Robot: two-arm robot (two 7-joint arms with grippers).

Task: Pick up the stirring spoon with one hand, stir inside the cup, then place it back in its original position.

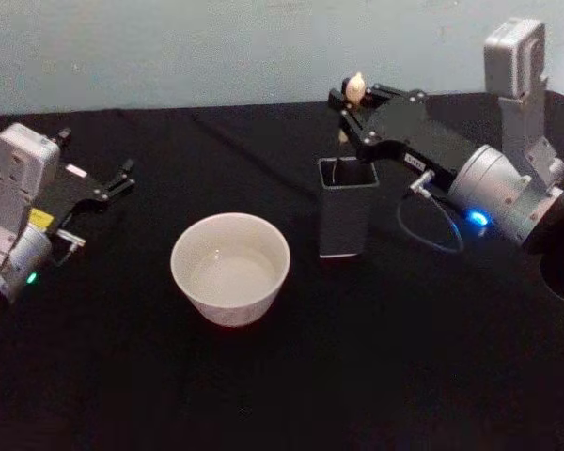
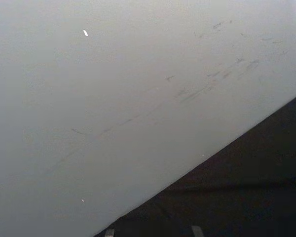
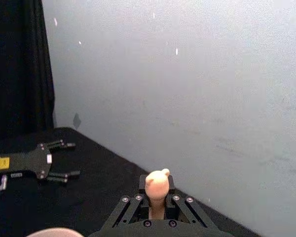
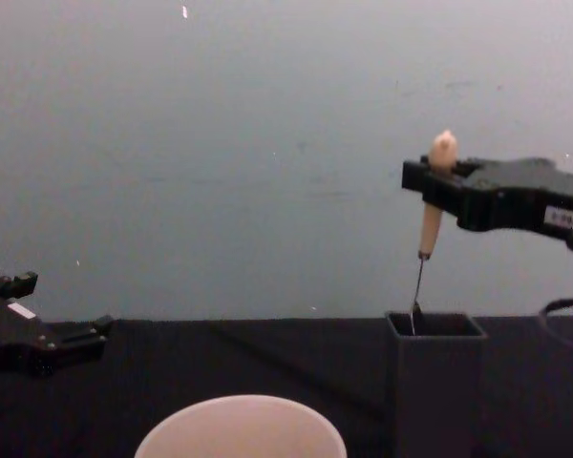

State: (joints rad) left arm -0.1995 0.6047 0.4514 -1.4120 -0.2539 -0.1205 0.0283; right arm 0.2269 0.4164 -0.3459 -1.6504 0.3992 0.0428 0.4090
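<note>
The stirring spoon [image 4: 430,224]: who has it, and how does it hang?
– The right gripper [image 4: 432,183], clamped on the wooden handle just under the knob; long axis upright, tip at the holder [image 4: 435,382] mouth; the cup [image 1: 180,258] lies to the robot's left, so lift clear, then carry left; left gripper [image 1: 124,178] parked, fingers spread

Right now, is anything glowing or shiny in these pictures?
Head view: a blue light glows on the right arm, a green light on the left arm, and the cup shines pale against the black table. Chest view: the stirring spoon stands bright against the lit wall.
</note>
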